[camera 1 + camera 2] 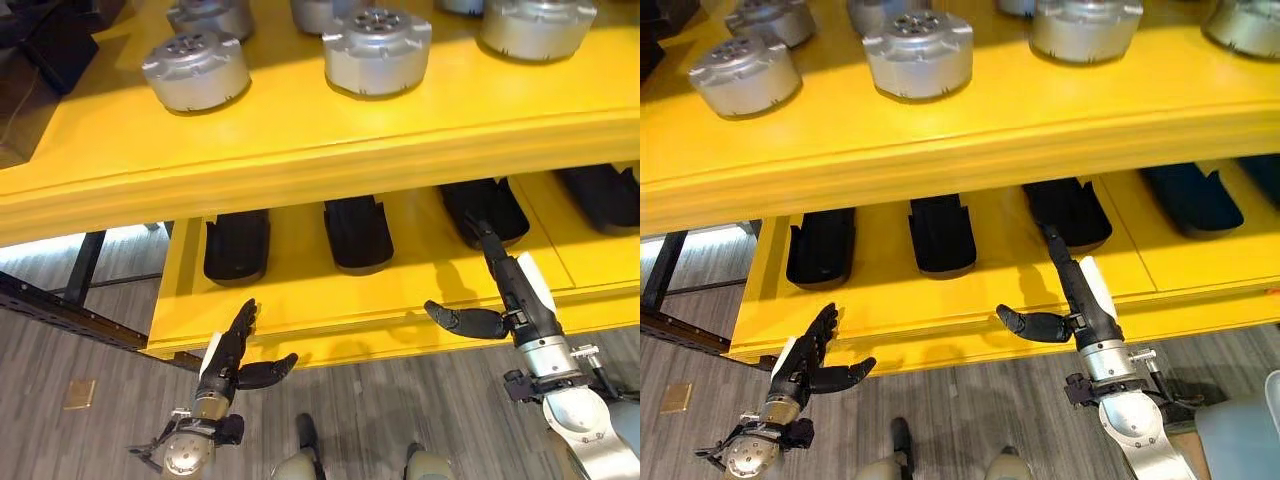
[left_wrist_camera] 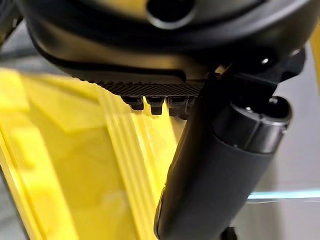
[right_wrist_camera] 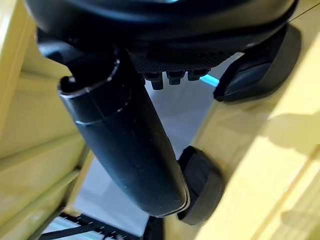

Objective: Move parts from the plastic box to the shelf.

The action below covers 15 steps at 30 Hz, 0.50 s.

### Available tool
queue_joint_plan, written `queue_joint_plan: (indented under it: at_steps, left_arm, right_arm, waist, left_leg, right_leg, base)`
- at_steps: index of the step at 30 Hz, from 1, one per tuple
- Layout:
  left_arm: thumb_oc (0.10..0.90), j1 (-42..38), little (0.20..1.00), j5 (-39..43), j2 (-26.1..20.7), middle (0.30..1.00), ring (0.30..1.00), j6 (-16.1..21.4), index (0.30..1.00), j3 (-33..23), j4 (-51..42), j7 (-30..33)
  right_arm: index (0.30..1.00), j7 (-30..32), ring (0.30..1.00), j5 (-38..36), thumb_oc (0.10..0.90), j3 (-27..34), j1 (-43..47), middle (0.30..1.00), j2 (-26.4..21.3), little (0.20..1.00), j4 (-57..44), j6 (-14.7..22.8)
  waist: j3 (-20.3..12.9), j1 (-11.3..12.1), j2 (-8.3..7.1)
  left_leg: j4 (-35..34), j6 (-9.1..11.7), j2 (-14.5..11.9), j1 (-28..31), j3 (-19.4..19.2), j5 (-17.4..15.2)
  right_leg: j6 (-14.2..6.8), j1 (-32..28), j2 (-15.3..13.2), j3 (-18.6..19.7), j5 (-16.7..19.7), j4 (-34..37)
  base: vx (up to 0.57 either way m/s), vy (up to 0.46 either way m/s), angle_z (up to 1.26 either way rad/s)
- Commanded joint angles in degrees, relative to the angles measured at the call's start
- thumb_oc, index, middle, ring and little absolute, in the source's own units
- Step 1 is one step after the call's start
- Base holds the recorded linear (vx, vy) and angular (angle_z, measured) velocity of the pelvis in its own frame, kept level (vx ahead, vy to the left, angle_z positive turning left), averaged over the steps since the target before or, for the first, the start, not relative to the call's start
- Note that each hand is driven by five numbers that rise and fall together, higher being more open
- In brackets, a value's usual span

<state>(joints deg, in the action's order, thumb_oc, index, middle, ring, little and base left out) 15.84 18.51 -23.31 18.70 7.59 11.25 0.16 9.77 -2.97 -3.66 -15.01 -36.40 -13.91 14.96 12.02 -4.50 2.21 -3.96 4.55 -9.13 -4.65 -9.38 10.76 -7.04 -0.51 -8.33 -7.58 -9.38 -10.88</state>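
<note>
Counting four black parts [image 1: 237,246] on lower shelf [image 1: 300,300], perhaps more.

Grey wood-look floor [image 1: 400,410], black metal frame [image 1: 60,300] at left, small tan square [image 1: 80,393] on floor

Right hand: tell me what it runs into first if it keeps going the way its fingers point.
Probably the black part on the lower yellow shelf. The right hand has straight fingers aimed at its near end; depth leaves the gap unclear.
</note>
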Motion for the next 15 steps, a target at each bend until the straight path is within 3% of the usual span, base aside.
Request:
queue_joint_plan:
  at_steps: [1, 4, 6, 10, 13, 14, 15]
  left_arm:
    - [0.9, -3.4, 1.0, 6.0, -0.4, 1.0, 1.0, 2.7, 1.0, 0.2, -2.1, -9.6]
    - [0.9, -2.4, 1.0, 9.6, -1.0, 1.0, 1.0, -0.4, 1.0, -1.0, -3.1, -16.5]
    - [0.9, -1.7, 1.0, 14.0, -1.1, 1.0, 1.0, -5.8, 1.0, -1.4, -3.0, -22.7]
    - [0.9, -2.3, 1.0, 16.4, -1.0, 1.0, 1.0, -10.6, 1.0, -2.8, 3.6, -25.6]
    - [0.9, -2.2, 1.0, 13.0, -1.1, 1.0, 1.0, -8.9, 1.0, -3.7, 8.3, -26.4]
    - [0.9, -2.1, 1.0, 15.2, -0.7, 1.0, 1.0, -11.0, 1.0, -5.2, 11.7, -28.1]
    - [0.9, -1.9, 1.0, 14.8, -0.3, 1.0, 1.0, -9.8, 1.0, -6.4, 15.3, -29.9]
  right_arm:
    - [1.0, 1.0, 1.0, -1.0, 0.9, 3.8, 4.8, 1.0, -0.1, 1.0, -3.5, 7.6]
    - [1.0, -0.7, 1.0, -0.5, 0.9, 5.2, 2.4, 1.0, -0.8, 1.0, -2.1, 8.4]
    - [1.0, -0.7, 1.0, 3.6, 0.9, 5.3, 2.2, 1.0, -1.7, 1.0, -1.3, 9.4]
    - [1.0, -8.8, 1.0, 3.5, 0.9, 2.8, 2.3, 1.0, -3.1, 1.0, 2.4, 8.5]
    - [1.0, -10.1, 1.0, 6.6, 0.9, 1.4, 2.0, 1.0, -3.6, 1.0, 7.5, 8.2]
    - [1.0, -9.5, 1.0, 8.3, 0.9, 0.4, 1.7, 1.0, -3.9, 1.0, 12.1, 7.4]
    - [1.0, -8.7, 1.0, 10.0, 0.9, 0.3, 0.9, 1.0, -3.7, 1.0, 16.7, 9.0]
  waist:
    - [-0.1, -0.7, -2.24]
    - [-1.2, -1.4, -2.68]
    - [-1.5, -1.5, -2.63]
    - [-2.4, -1.9, -2.65]
    - [-2.5, -1.8, -2.81]
    - [-2.5, -1.7, -2.94]
    - [-2.6, -1.6, -3.03]
  left_leg:
    - [-1.0, 2.3, -2.5, 3.8, -2.4, -5.3]
    - [-1.0, 2.8, -3.6, 4.6, -3.7, -5.3]
    - [-1.0, 3.0, -3.8, 4.9, -4.3, -5.4]
    - [-1.0, 3.1, -3.9, 5.5, -4.8, -5.6]
    - [-1.0, 3.1, -4.0, 5.8, -4.8, -5.5]
    - [-1.0, 3.1, -4.1, 6.1, -4.9, -5.4]
    - [-1.0, 3.0, -4.2, 6.3, -4.8, -5.4]
  right_leg:
    - [0.6, 1.7, 0.9, -1.1, 5.1, 3.8]
    - [0.1, 0.0, 0.6, -1.5, 7.5, 8.0]
    - [-0.2, -0.3, 0.5, -1.7, 8.1, 8.9]
    - [-0.1, -0.8, 0.8, -1.6, 8.0, 9.2]
    - [0.0, -1.0, 0.9, -1.7, 7.9, 9.2]
    - [0.1, -1.3, 0.9, -2.0, 8.1, 9.3]
    - [0.0, -1.7, 0.9, -2.4, 8.1, 9.5]
  base:
    - [0.0, -0.047, -0.08]
    - [-0.01, -0.046, -0.15]
    - [0.0, -0.009, -0.17]
    - [0.02, 0.002, -0.14]
    - [0.02, -0.005, -0.03]
    - [0.05, -0.023, 0.01]
    - [0.05, -0.032, 0.01]
